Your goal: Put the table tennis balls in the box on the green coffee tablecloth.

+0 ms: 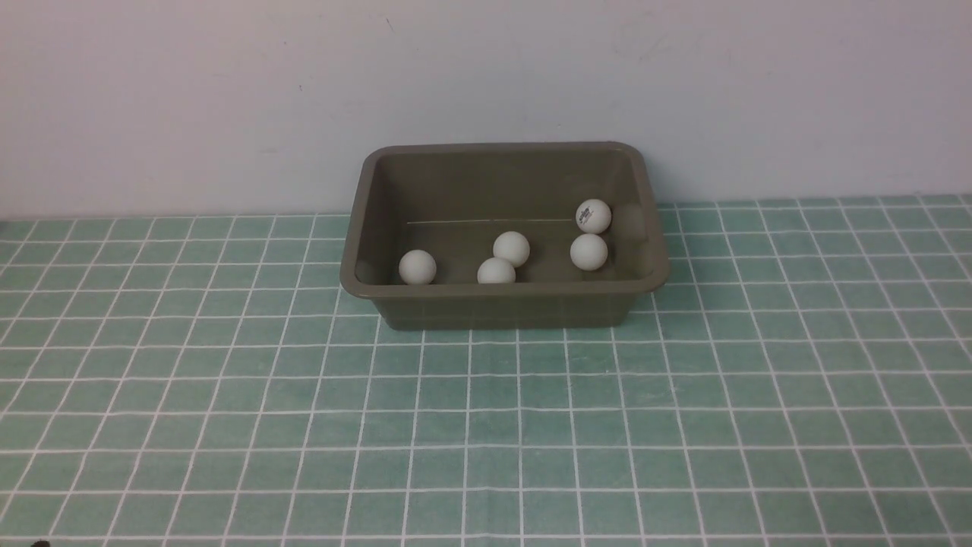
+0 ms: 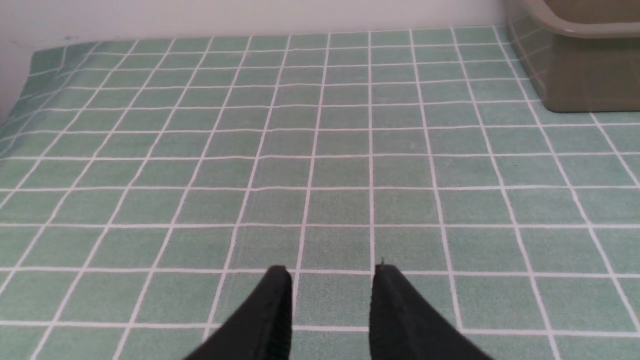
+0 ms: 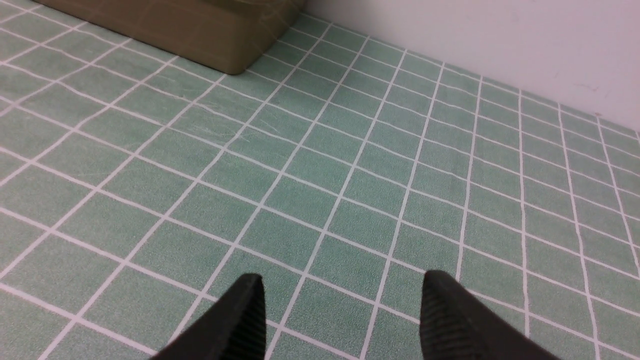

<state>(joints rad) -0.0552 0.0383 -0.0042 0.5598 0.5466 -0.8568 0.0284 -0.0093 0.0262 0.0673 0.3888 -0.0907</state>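
Five table tennis balls [image 1: 512, 248] lie inside the box [image 1: 501, 308], which stands on the green coffee tablecloth [image 1: 486, 425] near the wall [image 1: 228, 91]. One ball at the box's right shows a dark logo. The left gripper [image 2: 330, 272] hovers over bare cloth with jaws narrowly parted and empty; the right gripper [image 3: 342, 282] hangs with jaws wide, empty.

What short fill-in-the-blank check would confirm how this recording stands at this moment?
1. The number of balls lying inside the box is ____.
2. The box stands on a checked cloth whose colour is ____.
3. The left gripper and right gripper both hold ____.
4. The only ball with a dark logo lies toward the robot's ____ side of the box.

Missing words: five; green; nothing; right
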